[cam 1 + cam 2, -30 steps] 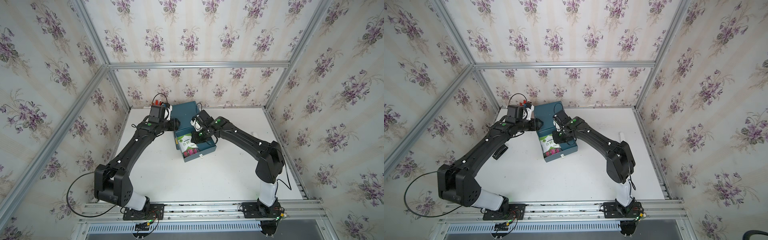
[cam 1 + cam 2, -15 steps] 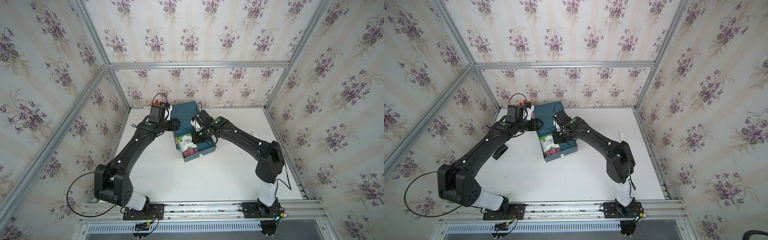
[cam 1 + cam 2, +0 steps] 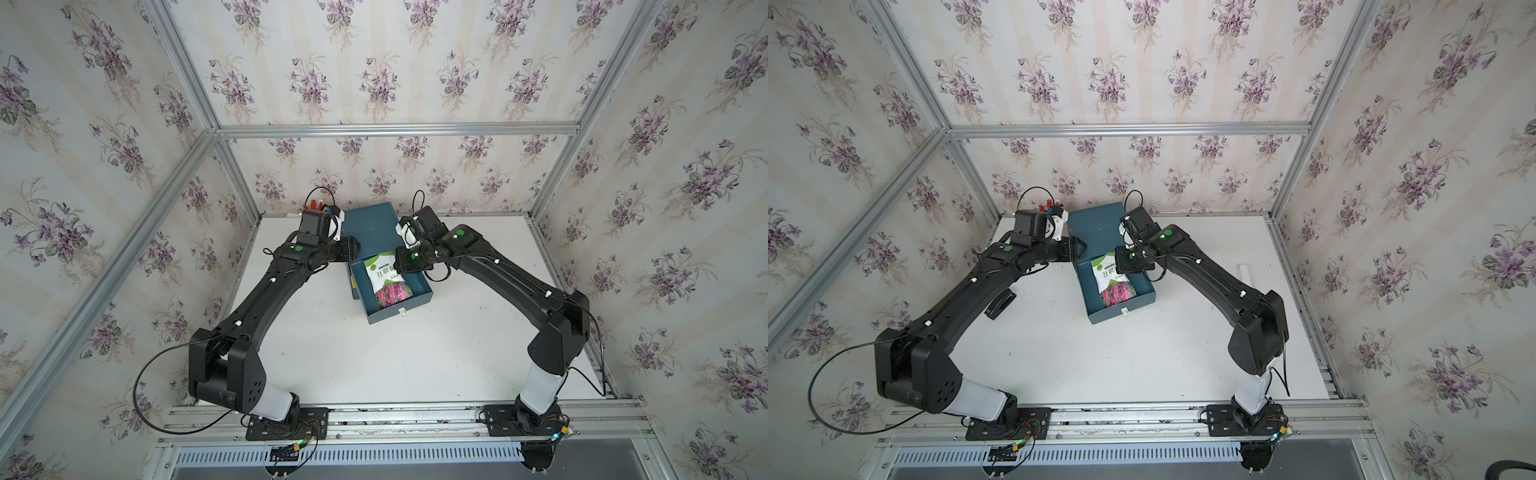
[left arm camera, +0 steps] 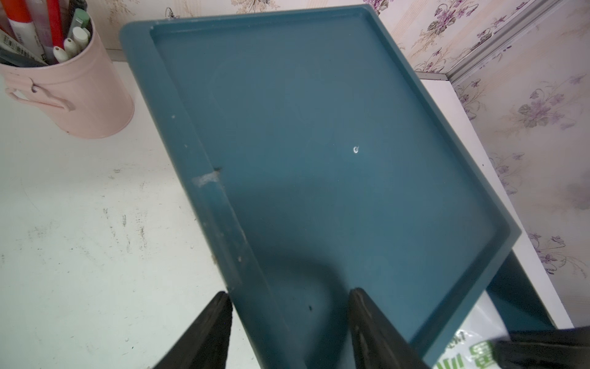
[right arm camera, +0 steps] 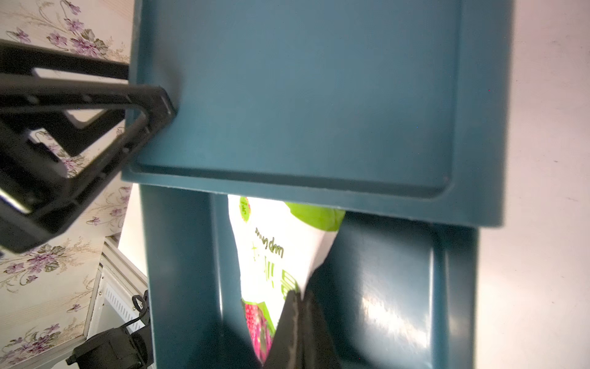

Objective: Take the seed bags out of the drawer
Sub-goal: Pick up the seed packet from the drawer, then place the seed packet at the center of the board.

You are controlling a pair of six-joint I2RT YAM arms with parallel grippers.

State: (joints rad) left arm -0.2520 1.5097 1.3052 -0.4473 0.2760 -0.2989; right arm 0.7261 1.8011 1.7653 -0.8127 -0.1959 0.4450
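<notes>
**Item: seed bag (image 3: 386, 280).** One packet in view, lying in the open drawer (image 3: 417, 286). Any others are either beneath it or hidden, and which cannot be told.
**Position:** The drawer is pulled out of the blue cabinet (image 3: 370, 228) toward the robot's bases. The bag's green-and-white end tucks just under the cabinet's front lip. Its pink-flower end points away from the cabinet, toward the drawer front.
**Long axis:** Runs along the drawer's line of pull. The bag sits toward the drawer's left wall, with bare floor on its right.
**Right gripper (image 5: 295, 297):** Fingers are pressed together on the bag's right edge near its white end, close below the cabinet lip. This appears to be a pinch on the thin film. It is the arm at the bag.
**Left gripper (image 4: 290, 292):** It straddles the cabinet's left rim, one finger outside and one on the recessed top, not clamped on it and judged to be steadying the cabinet.
**Coming move (judgement):** Lift up and away from the cabinet, so the tucked end clears the lip.
**Surface:** White table (image 3: 374, 365), scuffed. A pink pen pot (image 4: 70, 89) stands left of the cabinet.
**Room:** Floral-papered walls in an aluminium frame, close behind the cabinet.
</notes>
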